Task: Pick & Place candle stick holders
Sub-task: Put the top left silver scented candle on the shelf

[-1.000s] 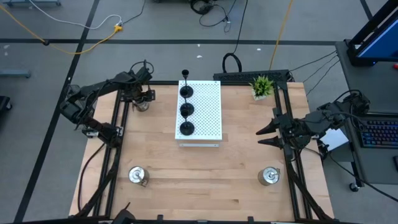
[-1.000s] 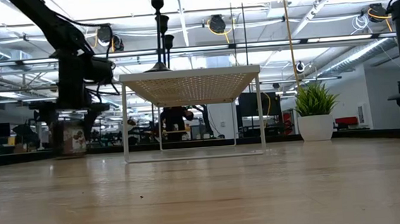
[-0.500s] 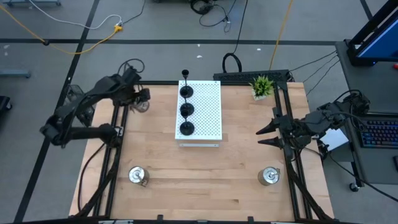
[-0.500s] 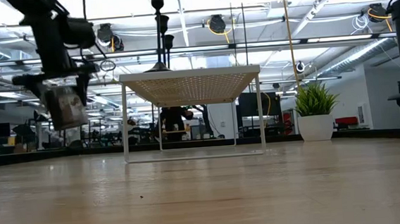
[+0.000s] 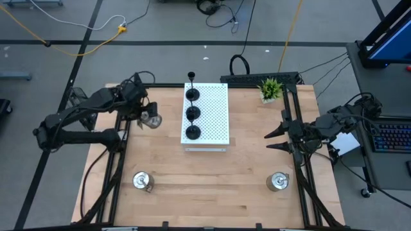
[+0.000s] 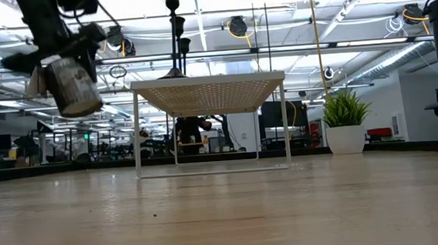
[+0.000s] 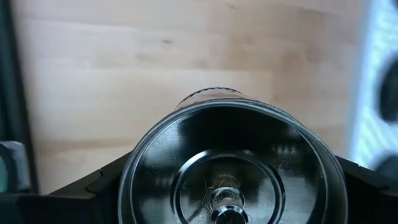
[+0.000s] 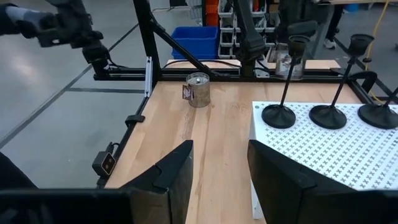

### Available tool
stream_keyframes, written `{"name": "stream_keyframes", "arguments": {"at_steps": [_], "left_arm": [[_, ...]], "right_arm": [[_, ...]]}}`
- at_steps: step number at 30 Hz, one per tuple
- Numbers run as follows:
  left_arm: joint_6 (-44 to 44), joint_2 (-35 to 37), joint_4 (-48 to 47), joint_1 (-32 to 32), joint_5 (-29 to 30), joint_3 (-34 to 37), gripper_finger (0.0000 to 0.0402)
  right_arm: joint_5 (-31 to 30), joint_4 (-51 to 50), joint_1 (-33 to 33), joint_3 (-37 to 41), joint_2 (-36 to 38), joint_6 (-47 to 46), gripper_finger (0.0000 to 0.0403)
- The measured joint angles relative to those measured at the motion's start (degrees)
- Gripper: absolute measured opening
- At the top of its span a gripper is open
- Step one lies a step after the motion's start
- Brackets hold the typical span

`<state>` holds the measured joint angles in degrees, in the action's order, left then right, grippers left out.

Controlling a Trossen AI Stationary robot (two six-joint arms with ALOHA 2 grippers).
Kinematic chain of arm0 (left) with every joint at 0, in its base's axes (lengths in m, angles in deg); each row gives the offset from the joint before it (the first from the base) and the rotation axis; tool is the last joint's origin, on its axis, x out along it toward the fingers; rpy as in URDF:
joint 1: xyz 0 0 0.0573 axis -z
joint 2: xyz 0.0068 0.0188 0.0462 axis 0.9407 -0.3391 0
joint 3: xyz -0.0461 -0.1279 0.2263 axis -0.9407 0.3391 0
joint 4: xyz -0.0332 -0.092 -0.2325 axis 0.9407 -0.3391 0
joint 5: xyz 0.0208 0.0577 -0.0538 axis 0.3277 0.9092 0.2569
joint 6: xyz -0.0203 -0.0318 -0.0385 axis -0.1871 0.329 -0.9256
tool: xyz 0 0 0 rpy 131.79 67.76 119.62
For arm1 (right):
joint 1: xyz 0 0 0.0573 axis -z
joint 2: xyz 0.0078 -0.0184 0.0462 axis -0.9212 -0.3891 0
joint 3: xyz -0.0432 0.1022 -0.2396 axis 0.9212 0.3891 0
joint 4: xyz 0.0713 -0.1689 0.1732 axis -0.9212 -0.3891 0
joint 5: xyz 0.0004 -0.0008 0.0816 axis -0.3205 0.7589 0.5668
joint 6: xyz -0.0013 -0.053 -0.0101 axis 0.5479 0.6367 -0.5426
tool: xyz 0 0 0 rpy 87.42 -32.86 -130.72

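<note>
A silver candle holder (image 5: 152, 120) hangs tilted above the counter (image 5: 212, 186), gripped by the left tool (image 5: 146, 117), left of the white perforated board (image 5: 215, 128) bearing three black holders (image 5: 192, 113); right tool (image 5: 275, 138) waits half-open at the right edge

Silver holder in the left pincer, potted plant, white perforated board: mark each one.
silver holder (image 6: 72, 86), low view, its side wall
potted plant (image 5: 270, 87), high view, its leaves
white perforated board (image 5: 215, 112), high view, bare top surface
</note>
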<state>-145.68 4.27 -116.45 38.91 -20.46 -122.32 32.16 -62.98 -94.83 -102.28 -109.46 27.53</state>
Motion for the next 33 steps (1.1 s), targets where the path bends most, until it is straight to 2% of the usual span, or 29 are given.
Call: {"name": "stream_keyframes", "arguments": {"at_steps": [9,13,19,27,33], "left_arm": [[-14.43,-0.92,-9.47,17.72,-1.16,-7.08,0.0354],[-21.53,-3.71,-8.80,26.81,-1.29,-9.28,0.0354],[-29.97,-11.34,-5.60,39.52,-0.28,-13.90,0.0354],[-40.50,-23.32,-3.55,53.06,5.38,-24.13,0.0353],[-46.89,-33.15,-3.32,60.14,10.47,-35.75,0.0353]], "right_arm": [[0.22,0.52,0.00,0.00,-0.03,1.54,0.0144],[0.29,1.30,0.00,0.00,-0.80,4.25,0.0144],[0.39,2.78,-0.01,0.00,-3.35,8.53,0.0144],[0.53,2.66,0.00,0.00,-7.41,10.48,0.0144],[7.00,3.58,-0.02,0.00,-9.87,11.92,0.0144]]}}
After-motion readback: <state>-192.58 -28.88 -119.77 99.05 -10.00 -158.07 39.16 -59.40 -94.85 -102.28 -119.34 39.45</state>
